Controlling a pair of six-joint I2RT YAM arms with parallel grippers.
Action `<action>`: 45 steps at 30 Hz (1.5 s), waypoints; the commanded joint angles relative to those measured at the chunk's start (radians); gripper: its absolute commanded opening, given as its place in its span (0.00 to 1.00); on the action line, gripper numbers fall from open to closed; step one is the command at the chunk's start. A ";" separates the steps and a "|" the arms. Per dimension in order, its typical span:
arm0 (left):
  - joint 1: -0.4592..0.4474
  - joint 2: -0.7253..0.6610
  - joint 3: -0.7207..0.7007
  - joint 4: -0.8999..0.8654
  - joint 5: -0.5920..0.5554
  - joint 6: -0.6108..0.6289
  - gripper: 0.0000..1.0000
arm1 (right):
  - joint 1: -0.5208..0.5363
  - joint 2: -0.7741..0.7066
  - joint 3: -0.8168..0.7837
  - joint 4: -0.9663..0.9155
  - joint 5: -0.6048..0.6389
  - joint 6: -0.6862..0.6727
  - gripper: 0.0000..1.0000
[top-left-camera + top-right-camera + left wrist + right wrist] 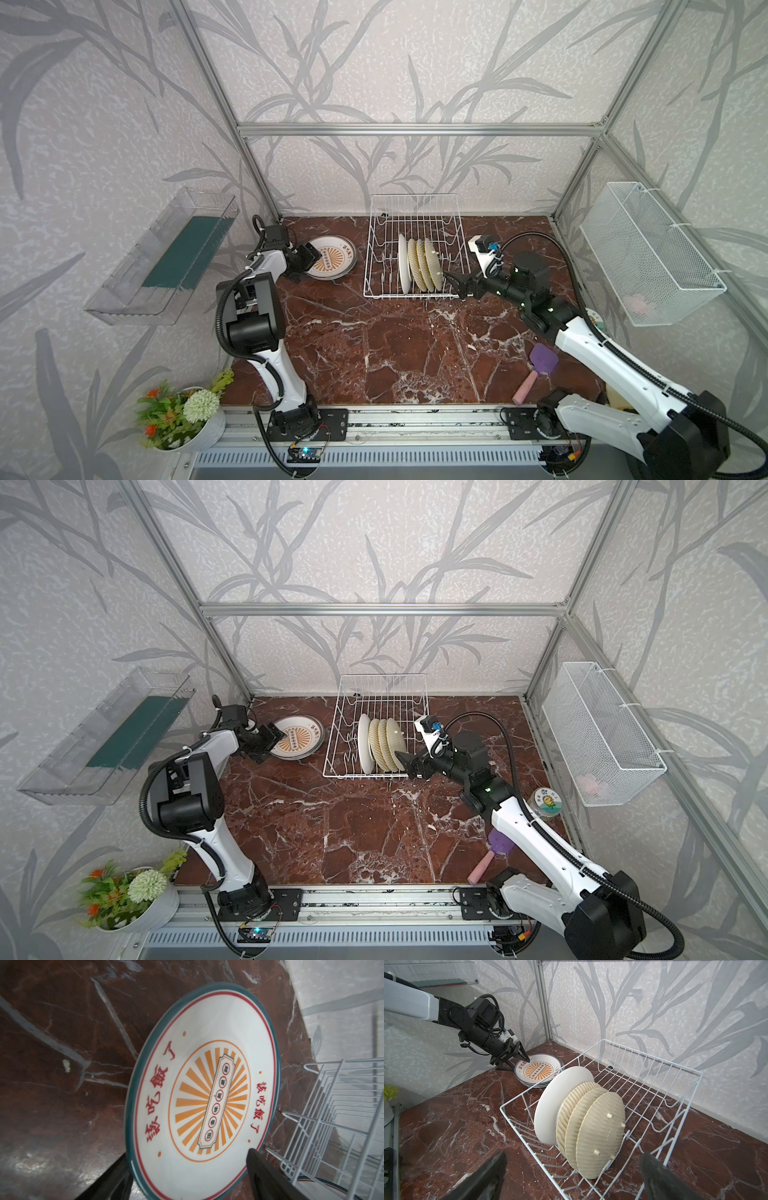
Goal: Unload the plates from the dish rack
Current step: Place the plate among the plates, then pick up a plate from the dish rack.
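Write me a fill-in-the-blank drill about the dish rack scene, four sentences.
1. The dish rack holds ___ yellow ribbed plates standing on edge.
2. Next to them stands a larger plate whose back is plain ___.
3. The stack of sunburst plates lies face ___ on the marble table.
4. The left gripper has its jaws ___ at that stack's rim.

Missing words: three; white; up; open.

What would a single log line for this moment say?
left pincer: open at stacked plates | right pincer: open, near rack | in rack: one white plate, three yellow plates
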 commanded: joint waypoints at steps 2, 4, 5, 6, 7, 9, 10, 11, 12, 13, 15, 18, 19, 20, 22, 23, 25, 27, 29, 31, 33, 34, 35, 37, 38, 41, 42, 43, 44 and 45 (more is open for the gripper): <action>-0.012 0.018 0.052 -0.073 -0.049 0.054 0.88 | 0.004 0.008 0.004 0.027 -0.008 -0.010 0.99; -0.014 0.019 0.056 -0.075 -0.051 0.057 0.89 | 0.005 0.009 0.002 0.028 -0.008 -0.008 0.99; -0.015 0.017 0.057 -0.075 -0.054 0.057 0.89 | 0.004 0.009 0.000 0.027 -0.009 -0.007 0.99; -0.015 0.016 0.057 -0.076 -0.057 0.057 0.89 | 0.004 0.008 -0.001 0.029 -0.009 -0.006 0.99; -0.015 0.014 0.058 -0.078 -0.059 0.057 0.89 | 0.005 0.008 -0.003 0.029 -0.008 -0.005 0.99; -0.016 0.006 0.058 -0.080 -0.060 0.057 0.89 | 0.005 0.006 -0.003 0.027 -0.007 -0.005 0.99; -0.017 -0.002 0.059 -0.086 -0.060 0.058 0.89 | 0.005 0.004 -0.003 0.025 -0.006 -0.008 0.99; -0.019 -0.015 0.058 -0.093 -0.068 0.060 0.89 | 0.004 0.004 -0.003 0.024 -0.005 -0.007 0.99; -0.021 -0.030 0.055 -0.098 -0.076 0.064 0.89 | 0.004 0.003 -0.003 0.022 -0.003 -0.007 0.99; -0.024 -0.053 0.049 -0.101 -0.089 0.068 0.89 | 0.004 0.003 -0.001 0.019 -0.003 -0.008 0.99; -0.036 -0.112 0.038 -0.102 -0.107 0.081 0.90 | 0.004 0.000 0.000 0.011 0.000 -0.007 0.99; -0.064 -0.206 0.026 -0.083 -0.084 0.113 0.90 | 0.004 -0.005 0.002 0.004 0.004 -0.001 0.99; -0.079 -0.240 0.025 -0.075 -0.069 0.131 0.90 | 0.005 -0.005 0.002 0.000 0.007 0.004 0.99; -0.097 -0.269 0.027 -0.069 -0.056 0.151 0.90 | 0.005 -0.005 0.003 -0.003 0.008 0.010 0.99; -0.137 -0.309 0.038 -0.071 -0.034 0.198 0.90 | 0.004 -0.004 0.002 -0.007 0.005 0.015 0.99; -0.159 -0.328 0.042 -0.070 -0.024 0.220 0.90 | 0.005 -0.006 0.000 -0.008 0.002 0.018 0.99; -0.197 -0.357 0.034 -0.047 -0.009 0.241 0.89 | 0.005 -0.013 -0.004 -0.014 -0.001 0.021 0.99; -0.228 -0.380 0.032 -0.040 0.042 0.259 0.89 | 0.005 -0.028 -0.015 -0.019 -0.001 0.021 0.99; -0.263 -0.396 0.032 -0.041 0.070 0.274 0.88 | 0.004 -0.048 -0.030 -0.026 0.002 0.020 0.99; -0.305 -0.411 0.034 -0.048 0.084 0.299 0.87 | 0.005 -0.068 -0.045 -0.036 0.008 0.018 0.99; -0.350 -0.412 0.050 -0.078 0.106 0.328 0.87 | 0.005 -0.089 -0.060 -0.048 0.012 0.017 0.99; -0.367 -0.409 0.060 -0.099 0.102 0.337 0.86 | 0.005 -0.096 -0.065 -0.055 0.015 0.018 0.99; -0.388 -0.405 0.071 -0.121 0.097 0.348 0.86 | 0.005 -0.105 -0.071 -0.060 0.018 0.019 0.99; -0.428 -0.397 0.090 -0.151 0.076 0.368 0.84 | 0.005 -0.117 -0.083 -0.061 0.027 0.021 0.99; -0.446 -0.392 0.098 -0.165 0.064 0.381 0.83 | 0.004 -0.123 -0.089 -0.063 0.030 0.022 0.99; -0.492 -0.370 0.120 -0.186 0.038 0.404 0.79 | 0.005 -0.132 -0.097 -0.065 0.035 0.025 0.99; -0.504 -0.357 0.131 -0.200 0.027 0.414 0.78 | 0.005 -0.131 -0.096 -0.067 0.037 0.025 0.99; -0.518 -0.346 0.143 -0.212 0.020 0.425 0.76 | 0.004 -0.131 -0.095 -0.069 0.038 0.025 0.99; -0.531 -0.332 0.155 -0.223 0.013 0.435 0.75 | 0.005 -0.131 -0.093 -0.072 0.040 0.024 0.99; -0.545 -0.318 0.166 -0.231 0.011 0.440 0.74 | 0.005 -0.129 -0.093 -0.074 0.042 0.024 0.99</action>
